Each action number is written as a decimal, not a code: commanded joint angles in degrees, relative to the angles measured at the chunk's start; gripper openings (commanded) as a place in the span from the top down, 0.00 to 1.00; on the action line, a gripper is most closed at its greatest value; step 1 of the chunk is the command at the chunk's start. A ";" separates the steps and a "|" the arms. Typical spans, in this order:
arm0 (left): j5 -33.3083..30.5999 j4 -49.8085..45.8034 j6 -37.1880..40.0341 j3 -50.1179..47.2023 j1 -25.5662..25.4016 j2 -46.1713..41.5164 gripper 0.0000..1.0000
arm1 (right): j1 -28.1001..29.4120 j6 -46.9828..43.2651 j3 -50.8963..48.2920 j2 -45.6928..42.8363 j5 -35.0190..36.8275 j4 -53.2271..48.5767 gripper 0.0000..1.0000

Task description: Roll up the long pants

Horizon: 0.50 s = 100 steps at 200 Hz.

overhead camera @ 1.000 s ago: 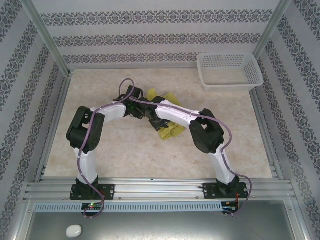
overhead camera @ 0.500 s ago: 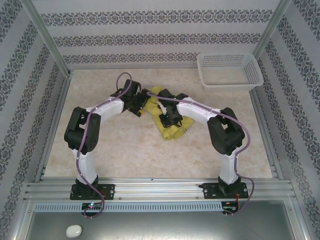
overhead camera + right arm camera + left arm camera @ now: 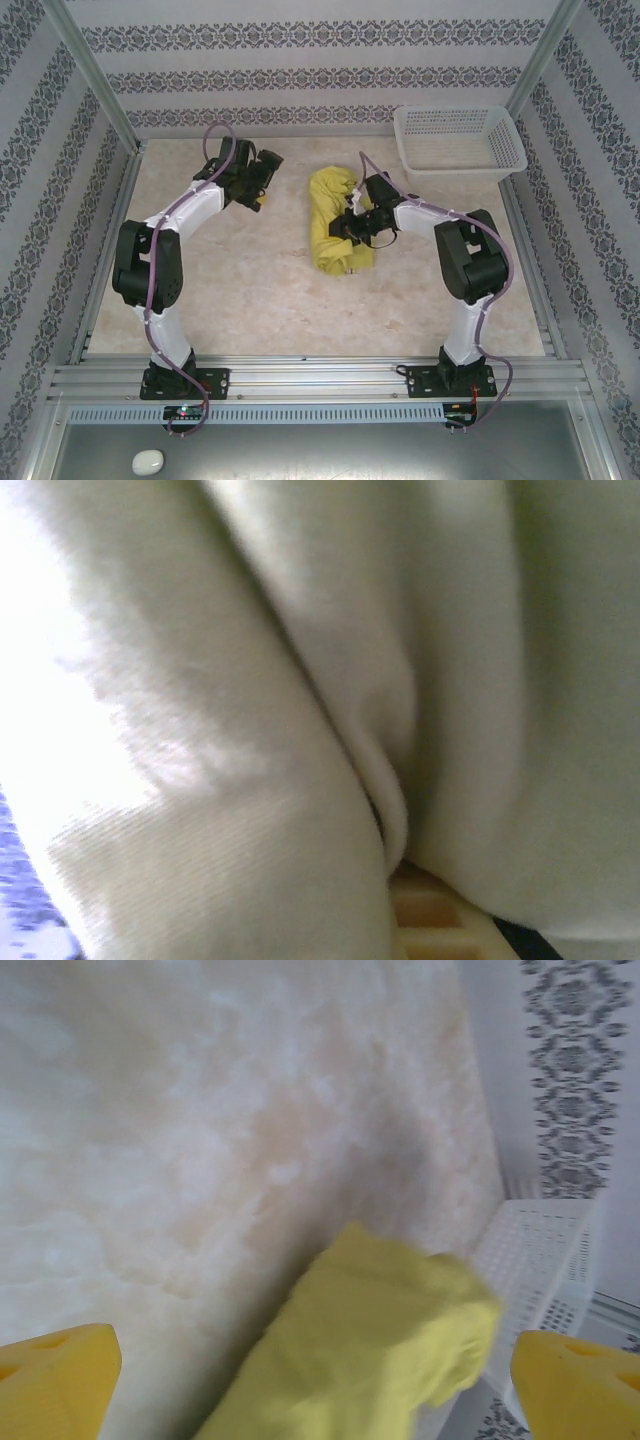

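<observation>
If the right gripper (image 3: 352,226), pinching the long pants (image 3: 325,195), pulls hard, they may unroll, since the left gripper (image 3: 258,182) stands open and well apart.

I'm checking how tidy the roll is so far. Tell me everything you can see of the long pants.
The long pants are soft mustard yellow-green cloth, bunched into a loose, lumpy bundle rather than a neat roll, lying near the middle of the marbled table. The right gripper is at its right side, fingers seemingly pinching a fold; the left gripper stands apart from it.
</observation>
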 commanded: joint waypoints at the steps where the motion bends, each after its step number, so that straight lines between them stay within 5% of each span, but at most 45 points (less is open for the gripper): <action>1: -0.34 -1.60 0.70 -2.18 0.36 -2.01 0.00 | -1.03 20.12 0.31 1.83 -9.47 29.99 1.00; 58: -0.29 -2.48 1.80 -3.76 1.28 -2.95 0.00 | -3.82 49.37 2.45 9.87 -0.08 75.75 1.00; 100: 0.24 -3.91 2.85 -3.41 2.22 -3.27 0.00 | -2.88 43.50 10.54 9.00 2.61 69.79 1.00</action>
